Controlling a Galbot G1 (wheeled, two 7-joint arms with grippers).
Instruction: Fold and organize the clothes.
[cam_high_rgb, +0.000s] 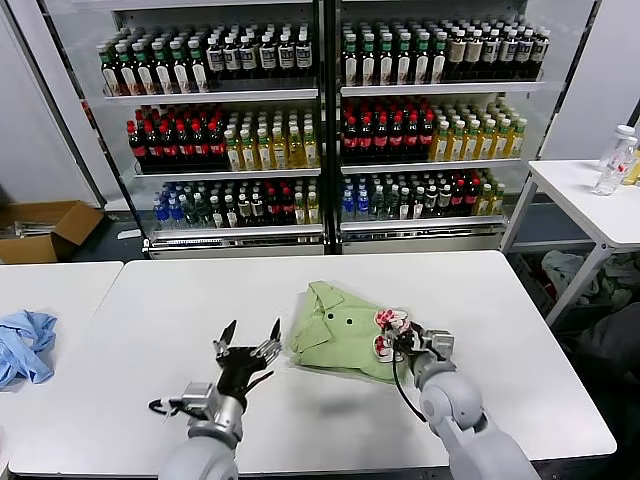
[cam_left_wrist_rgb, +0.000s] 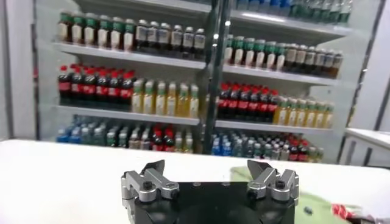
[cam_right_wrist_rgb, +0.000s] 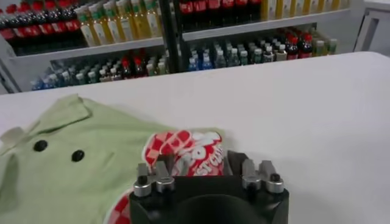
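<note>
The clothes (cam_high_rgb: 338, 332), a light green polo shirt, lie folded in the middle of the white table (cam_high_rgb: 180, 300). In the right wrist view the shirt (cam_right_wrist_rgb: 73, 152) shows two dark buttons. Its red-white mark (cam_right_wrist_rgb: 189, 149) is bunched up between my right gripper's jaws. My right gripper (cam_high_rgb: 402, 338) sits at the shirt's right edge, closing on that bunched fold (cam_right_wrist_rgb: 201, 164). My left gripper (cam_high_rgb: 250, 338) stands just left of the shirt, wide open with nothing in it, and a strip of bare table lies between them. In the left wrist view the left gripper (cam_left_wrist_rgb: 206, 164) holds nothing.
A light blue garment (cam_high_rgb: 22, 345) lies on the neighbouring table at the far left. Behind the table stand drink coolers (cam_high_rgb: 320, 120) full of bottles. A cardboard box (cam_high_rgb: 45, 228) is on the floor at back left. A side table (cam_high_rgb: 590, 195) with bottles stands at the right.
</note>
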